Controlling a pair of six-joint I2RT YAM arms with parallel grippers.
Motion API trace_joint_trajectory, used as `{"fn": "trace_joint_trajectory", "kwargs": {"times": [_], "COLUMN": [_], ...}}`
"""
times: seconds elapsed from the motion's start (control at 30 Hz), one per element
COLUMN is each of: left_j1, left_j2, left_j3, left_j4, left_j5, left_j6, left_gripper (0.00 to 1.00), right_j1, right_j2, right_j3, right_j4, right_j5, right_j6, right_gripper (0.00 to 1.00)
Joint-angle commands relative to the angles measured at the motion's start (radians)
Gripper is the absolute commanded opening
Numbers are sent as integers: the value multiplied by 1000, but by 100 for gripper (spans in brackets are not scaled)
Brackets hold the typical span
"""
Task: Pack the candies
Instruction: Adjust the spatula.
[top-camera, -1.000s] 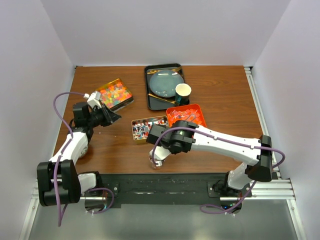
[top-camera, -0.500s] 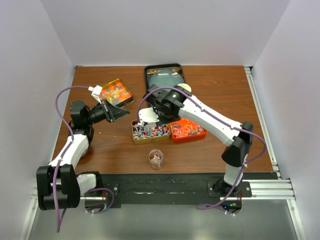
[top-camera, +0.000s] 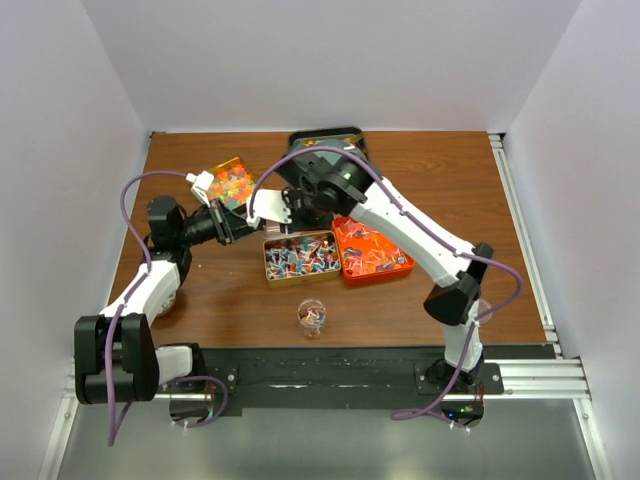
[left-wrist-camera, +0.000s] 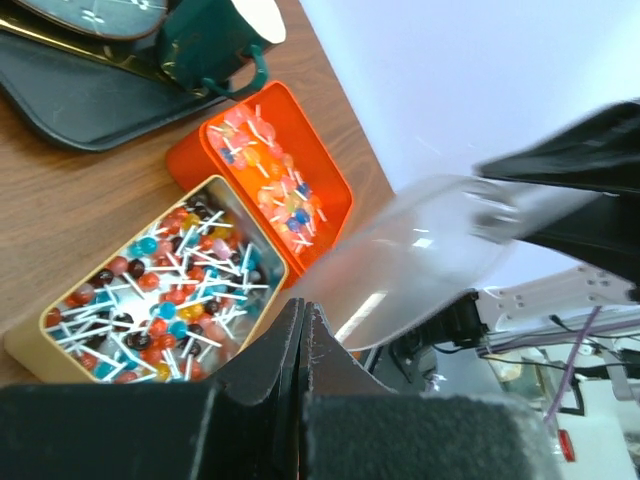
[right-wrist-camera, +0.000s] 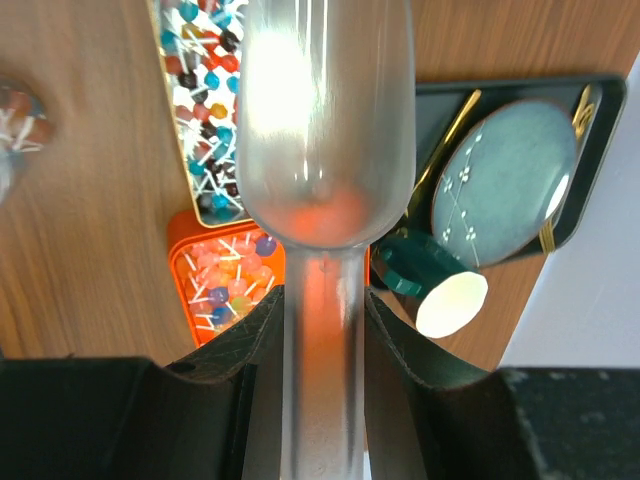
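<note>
At the upper left of the overhead view a tin (top-camera: 255, 190) of jelly beads (top-camera: 233, 183) - orange, red, yellow and green - lies partly behind the left arm. Just right of it the left pincer (top-camera: 243, 227) hangs above the bench (top-camera: 200, 300). Its jaws are pressed fully together with nothing between them; in the left wrist view the two fingers (left-wrist-camera: 285, 350) meet in a thin seam.

Just beside it, left of frame centre, the right pincer (right-wrist-camera: 325, 315) is clamped on the stem of a clear plastic scoop (right-wrist-camera: 325, 110). The scoop's bowl points toward the left pincer. The bowl is empty.

Below both pincers, at the centre of the overhead view, a gold tin (top-camera: 266, 262) is full of candies (top-camera: 300, 257): small red, blue and white pieces with white sticks. Hard against its right side sits an orange tin (top-camera: 405, 262) with a looser layer of paler pieces.

Lower in the frame, near the front edge of the bench and apart from the tins, stands a small clear jar (top-camera: 311, 316) with a few of the same pieces inside.

At the upper centre, mostly hidden under the right arm, a black tray (left-wrist-camera: 80, 95) carries a green cup (left-wrist-camera: 215, 30) and a blue-green plate (right-wrist-camera: 505, 180).
</note>
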Motion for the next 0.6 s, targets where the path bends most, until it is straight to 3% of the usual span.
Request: {"fn": "trace_joint_trajectory", "kwargs": {"times": [0.0, 0.07, 0.23, 0.4, 0.57], "left_j1": [4, 22, 65, 71, 76], "left_j2": [10, 1, -12, -13, -4], "left_j3": [45, 70, 75, -22, -96], "left_j4": [-72, -176, -433, -499, -477], "left_j5": [-65, -147, -373, -488, -499], "left_j6": [103, 171, 266, 243, 197], "left_gripper": [0, 0, 29, 49, 54], "right_j1": [-1, -21, -206, -338, -397], "right_j2": [-168, -222, -262, -276, -299], "right_j3": [-92, -191, -323, -434, -573], "right_j4": [-62, -48, -85, -74, 11], "right_j5": [-83, -52, 24, 107, 212], "right_j6": [-54, -111, -305, -505, -710], "right_gripper": [0, 0, 0, 0, 0]}}
